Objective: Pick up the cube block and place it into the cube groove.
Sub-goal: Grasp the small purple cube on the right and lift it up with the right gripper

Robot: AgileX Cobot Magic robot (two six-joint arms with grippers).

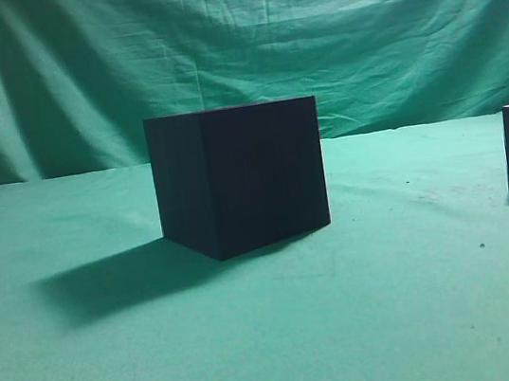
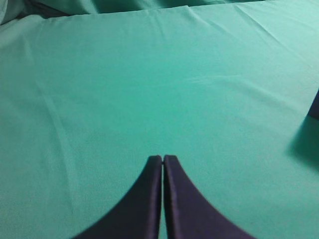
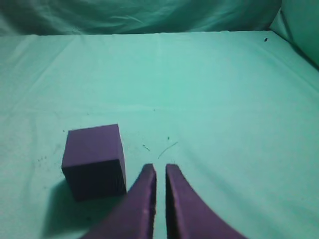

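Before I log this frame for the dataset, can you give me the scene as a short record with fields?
surface: green cloth
cube block: on the cloth, left of the right pincer, not held
large dark box: centre of exterior view; cube groove not visible
left pincer: shut, empty, over bare cloth
right pincer: nearly closed, empty

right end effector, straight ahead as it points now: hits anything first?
Likely nothing but green cloth. The right end effector, nearly closed, points past the cube block, which sits to its left. Depth is unclear.
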